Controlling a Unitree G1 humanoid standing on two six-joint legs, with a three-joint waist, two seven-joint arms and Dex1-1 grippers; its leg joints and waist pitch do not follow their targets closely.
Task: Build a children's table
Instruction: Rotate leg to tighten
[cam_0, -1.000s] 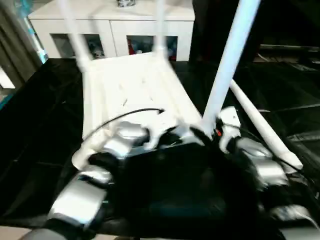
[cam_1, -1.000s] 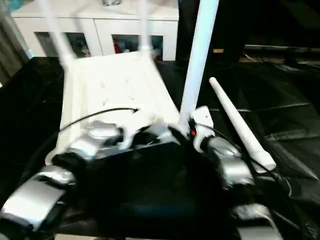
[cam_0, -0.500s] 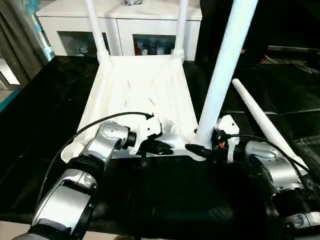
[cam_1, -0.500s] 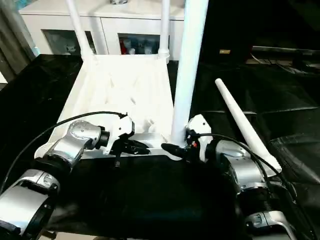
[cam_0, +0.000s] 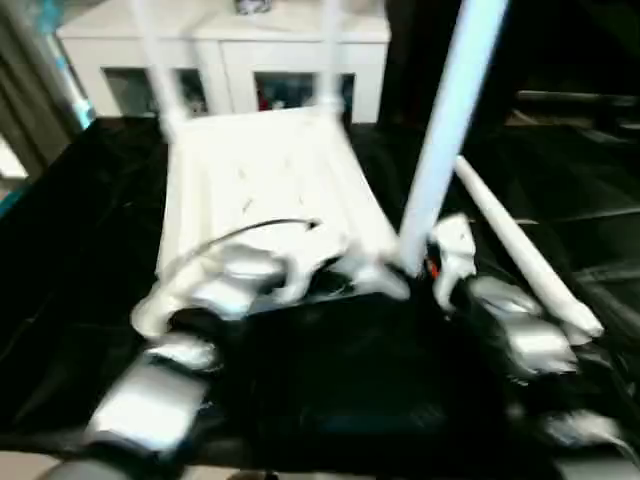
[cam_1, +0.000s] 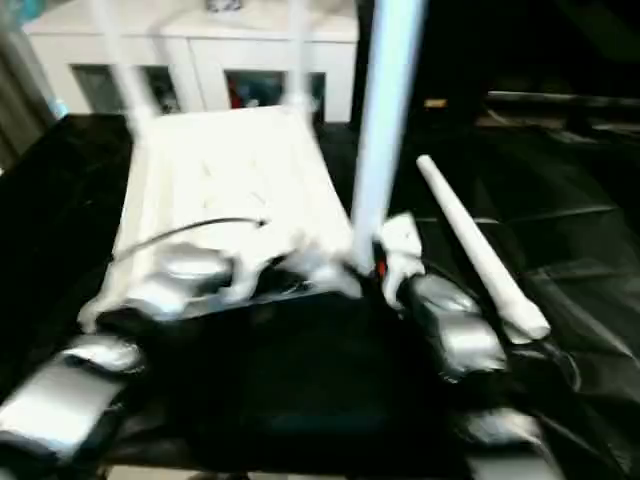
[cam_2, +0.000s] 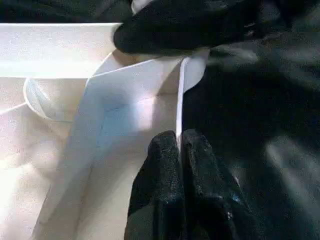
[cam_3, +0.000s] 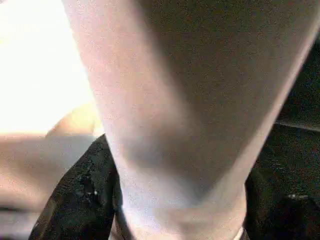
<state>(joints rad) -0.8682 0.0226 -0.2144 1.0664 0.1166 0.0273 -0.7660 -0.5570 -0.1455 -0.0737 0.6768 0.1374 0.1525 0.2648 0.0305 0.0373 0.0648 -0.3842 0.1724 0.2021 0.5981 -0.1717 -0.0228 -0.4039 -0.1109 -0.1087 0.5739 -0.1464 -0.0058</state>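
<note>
The children's table top (cam_0: 260, 180) lies upside down on the black sheet, ribbed underside up. Two white legs (cam_0: 150, 60) stand in its far corner sockets. A third leg (cam_0: 445, 130) rises from the near right corner, leaning slightly right. My right gripper (cam_0: 412, 275) is shut on this leg's base, a black finger (cam_3: 85, 200) on each side of the tube. My left gripper (cam_2: 179, 145) is shut on the thin near rim of the table top, close beside the right gripper. A fourth leg (cam_0: 515, 245) lies loose on the sheet to the right.
The large black-sheeted table (cam_0: 80, 230) carries everything. A white cabinet with glass doors (cam_0: 225, 60) stands behind it. A grey curtain (cam_0: 30, 80) hangs at the far left. A black cable (cam_0: 250, 230) loops over my left forearm.
The head camera has swung, so the whole picture has shifted. Both grippers keep their holds, and the near right leg still stands in its corner.
</note>
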